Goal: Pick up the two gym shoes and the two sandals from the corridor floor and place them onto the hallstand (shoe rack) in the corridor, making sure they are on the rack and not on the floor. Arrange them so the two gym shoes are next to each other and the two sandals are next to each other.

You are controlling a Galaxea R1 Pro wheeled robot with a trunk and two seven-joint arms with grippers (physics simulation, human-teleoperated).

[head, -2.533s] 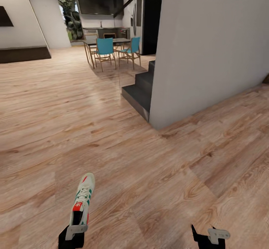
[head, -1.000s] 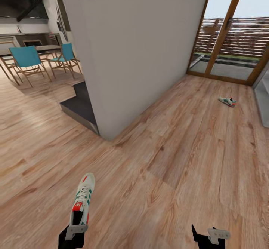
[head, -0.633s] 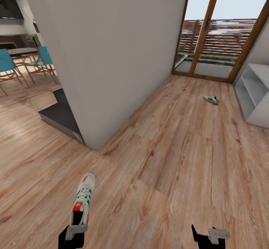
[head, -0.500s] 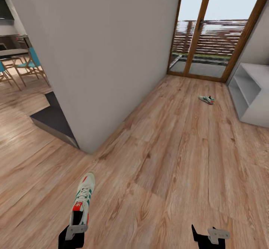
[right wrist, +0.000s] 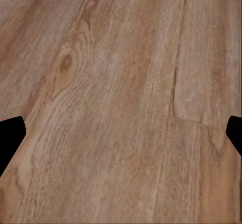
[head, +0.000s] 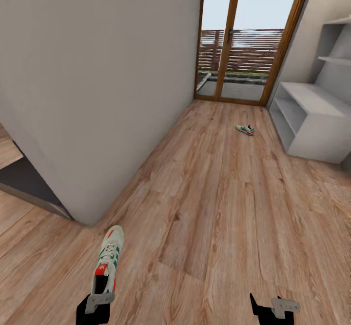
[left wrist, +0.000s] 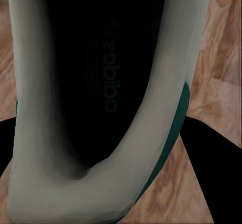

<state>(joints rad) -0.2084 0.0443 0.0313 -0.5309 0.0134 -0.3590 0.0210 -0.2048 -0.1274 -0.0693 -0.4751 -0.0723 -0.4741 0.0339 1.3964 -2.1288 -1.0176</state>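
My left gripper [head: 103, 286] is shut on the heel of a cream-white gym shoe [head: 109, 254] with teal stripes, held toe-forward just above the corridor floor [head: 209, 203]. In the left wrist view I look into this shoe's dark inside [left wrist: 101, 82], with a black finger [left wrist: 212, 178] beside it. The other gym shoe [head: 245, 129] lies far ahead on the floor, near the hallstand [head: 312, 134] at the right. My right gripper [head: 265, 310] hangs open and empty over bare planks [right wrist: 121, 133]. The sandals are out of view.
A tall grey wall [head: 97, 81] runs along the left of the corridor, with a dark step [head: 24, 183] at its near corner. A wood-framed glass door [head: 239, 56] closes the far end. Open floor stretches between me and the hallstand.
The camera has swung right, from the dining area to the corridor; door, far shoe and hallstand came into view. Both grippers keep their pose, the left still holding its shoe.
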